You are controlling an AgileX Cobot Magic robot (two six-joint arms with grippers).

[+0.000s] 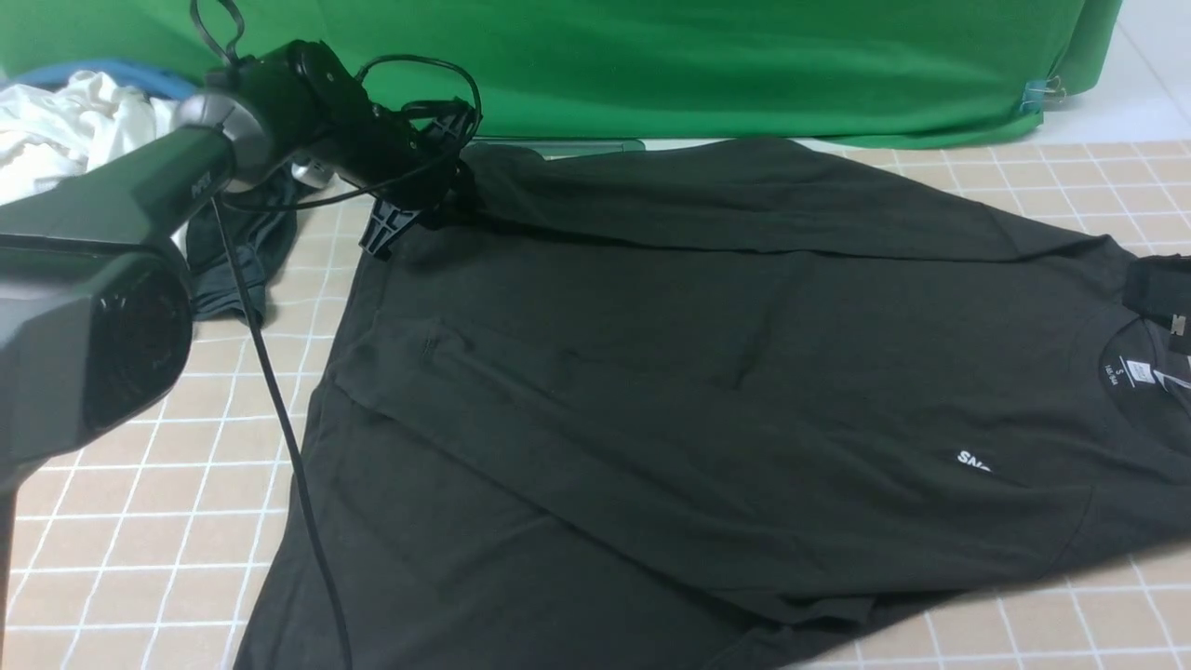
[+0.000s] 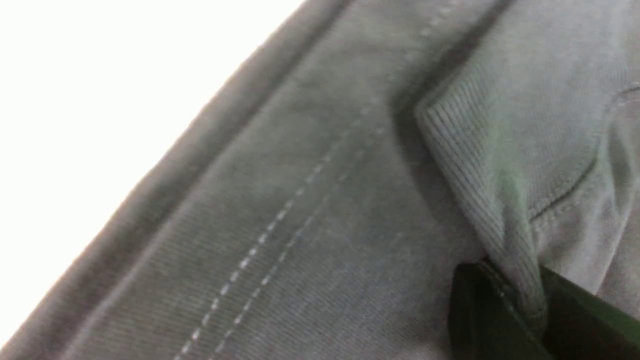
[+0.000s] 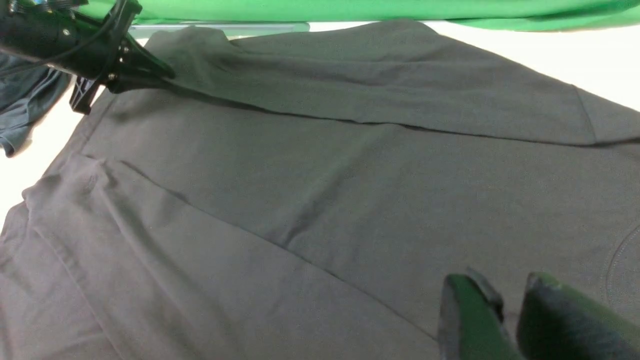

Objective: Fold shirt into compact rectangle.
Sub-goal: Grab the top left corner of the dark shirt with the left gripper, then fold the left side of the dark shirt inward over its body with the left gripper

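The black shirt [image 1: 707,391] lies flat on the tiled table [image 1: 140,521], with its collar and neck label [image 1: 1137,372] to the right and part of the white print [image 1: 974,460] showing. Both sleeves are folded across the body. My left gripper [image 1: 433,200] is at the shirt's far left corner, shut on the ribbed cuff [image 2: 465,150] of the far sleeve; the cuff runs down between the two fingers [image 2: 480,310]. My right gripper [image 3: 510,310] hovers well above the shirt near the collar. Its fingers are a narrow gap apart and hold nothing.
A crumpled white garment [image 1: 65,130] and a smaller dark grey-green garment [image 1: 233,261] lie at the far left behind my left arm. A green cloth [image 1: 698,65] hangs along the back. A black cable [image 1: 279,419] drapes from the left arm over the table.
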